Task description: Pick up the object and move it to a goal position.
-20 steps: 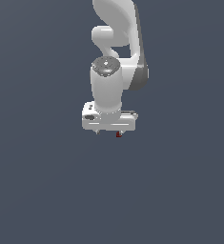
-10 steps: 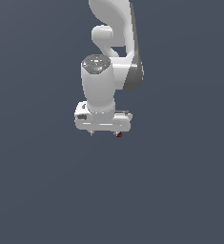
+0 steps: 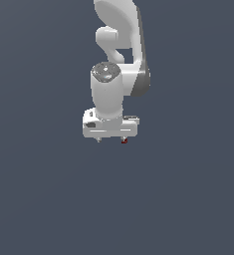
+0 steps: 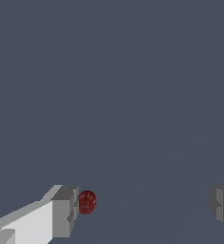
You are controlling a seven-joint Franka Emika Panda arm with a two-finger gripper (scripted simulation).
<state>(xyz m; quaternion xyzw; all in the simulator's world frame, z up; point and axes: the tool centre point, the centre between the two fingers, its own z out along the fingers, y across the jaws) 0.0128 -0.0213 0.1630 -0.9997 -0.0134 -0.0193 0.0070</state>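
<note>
White arm (image 3: 119,74) hanging over plain grey floor (image 3: 39,189). Gripper (image 3: 111,140) pointing down, fingers spread wide, grasping nothing. Wrist view: one finger (image 4: 65,210) sitting right against object (image 4: 86,202), tiny dark red blob; other finger (image 4: 222,206) standing well apart across gap.

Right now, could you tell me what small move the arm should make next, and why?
Probably shift the gripper sideways to centre the object before closing. In the wrist view the fingers stand wide apart, and the dark red object sits right beside one of them, far from the other, so closing now might only nudge it.
</note>
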